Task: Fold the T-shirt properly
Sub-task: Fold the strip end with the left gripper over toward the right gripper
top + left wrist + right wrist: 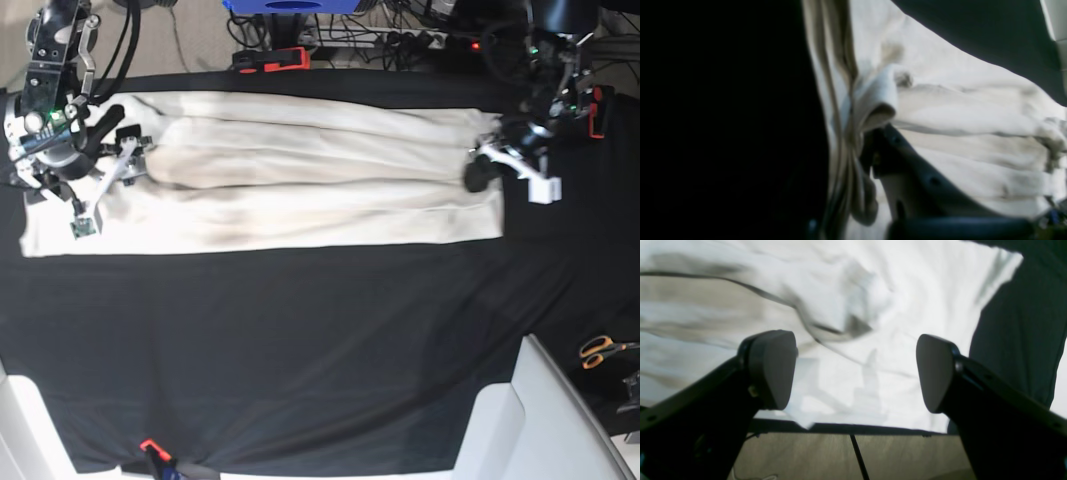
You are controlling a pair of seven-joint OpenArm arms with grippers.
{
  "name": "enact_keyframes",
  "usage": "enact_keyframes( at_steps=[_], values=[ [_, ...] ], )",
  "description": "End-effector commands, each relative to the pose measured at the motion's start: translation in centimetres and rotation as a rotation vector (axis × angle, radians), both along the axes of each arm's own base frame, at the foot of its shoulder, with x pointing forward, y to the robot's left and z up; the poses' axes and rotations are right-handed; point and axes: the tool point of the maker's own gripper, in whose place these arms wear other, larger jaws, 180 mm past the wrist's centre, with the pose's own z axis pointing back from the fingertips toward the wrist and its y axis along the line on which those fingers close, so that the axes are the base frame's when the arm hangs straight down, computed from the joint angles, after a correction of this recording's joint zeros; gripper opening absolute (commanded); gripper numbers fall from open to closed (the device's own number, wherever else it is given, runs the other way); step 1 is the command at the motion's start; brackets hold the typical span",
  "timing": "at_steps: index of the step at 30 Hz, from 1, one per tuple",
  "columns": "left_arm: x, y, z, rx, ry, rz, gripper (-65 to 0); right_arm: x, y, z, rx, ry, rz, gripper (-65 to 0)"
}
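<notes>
**Hidden, cropped and unclear items — three views**

Left wrist view: the left half of the frame is solid black, nothing readable there; the left gripper (870, 140) shows only one dark finger (907, 150), its tip buried under a fold of the T-shirt (967, 113); whole picture soft and blurred. Right wrist view: T-shirt runs off the top and left edges; both fingers of the right gripper (857, 370) are cropped at the bottom. Base view: orange-handled scissors (603, 350) cut by the right edge; cluttered cables (420, 30) along the top too small to sort.
</notes>
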Motion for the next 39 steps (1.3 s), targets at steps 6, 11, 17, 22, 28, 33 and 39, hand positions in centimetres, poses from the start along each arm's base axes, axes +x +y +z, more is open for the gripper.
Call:
enact_keyframes(
  at_steps=[6, 11, 17, 22, 28, 33, 39],
  values=[
    [1.5, 5.1, 3.0, 0.107, -0.063, 0.012, -65.0, 0.6, -0.2, 0.7, -0.005, -0.034, 0.001, -13.4],
    [1.9, 7.2, 4.9, 0.205, -0.079, -0.010, -65.0, 0.5, -0.2, 0.6, -0.005, -0.031, 0.001, -13.4],
    [1.8, 4.9, 8.0, 0.503, -0.140, -0.059, -65.0, 0.5, -0.1, 0.6, -0.004, -0.031, 0.002, -13.4],
    [0.8, -2.8, 7.8, 0.646, -0.171, -0.221, -65.0, 0.5, 0.1, 0.6, -0.002, -0.031, 0.006, -13.4],
    [0.3, -11.1, 6.4, 0.664, -0.177, -0.337, -65.0, 0.5, 0.5, 0.6, 0.012, -0.033, 0.002, -13.4],
    [0.2, -16.5, 5.9, 0.599, -0.186, -0.413, -65.0, 0.5, 0.5, 0.5, 0.015, -0.033, -0.003, -13.4],
    [1.2, -20.3, 5.9, 0.564, -0.186, -0.457, -65.0, 0.5, 0.4, 0.5, 0.014, -0.033, -0.006, -13.4]
  ],
)
